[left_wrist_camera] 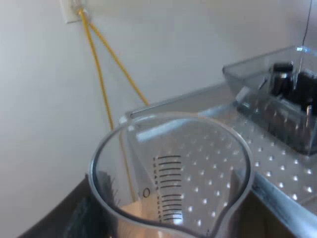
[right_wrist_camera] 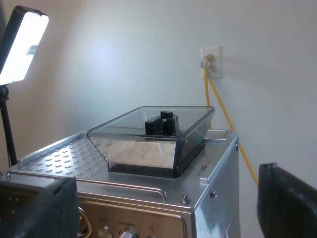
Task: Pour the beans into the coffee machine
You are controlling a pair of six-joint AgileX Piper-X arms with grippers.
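The glass (left_wrist_camera: 171,173) is being gripped by the left claw (left_wrist_camera: 163,225), and one dark finger is being seen through the glass wall. The glass is being held clear of the machine (left_wrist_camera: 277,163), its rim in front of the perforated steel top. It is near the hopper (left_wrist_camera: 270,99) but apart from it, not over it. What is lying in the glass cannot be told, nor can its tilt. A black knob (left_wrist_camera: 283,74) is being shown inside the clear hopper. Behind the glass, two yellow cables (left_wrist_camera: 101,84) are being led down the wall from an outlet (left_wrist_camera: 73,10).

The right claw (right_wrist_camera: 163,208) is being held wide open before the upper front of the machine, and nothing is being gripped between its black fingers (right_wrist_camera: 287,198). A lit lamp (right_wrist_camera: 22,47) is being carried on a stand beside the machine. From this side the hopper is being seen seated on the machine's top, well apart from the right claw.
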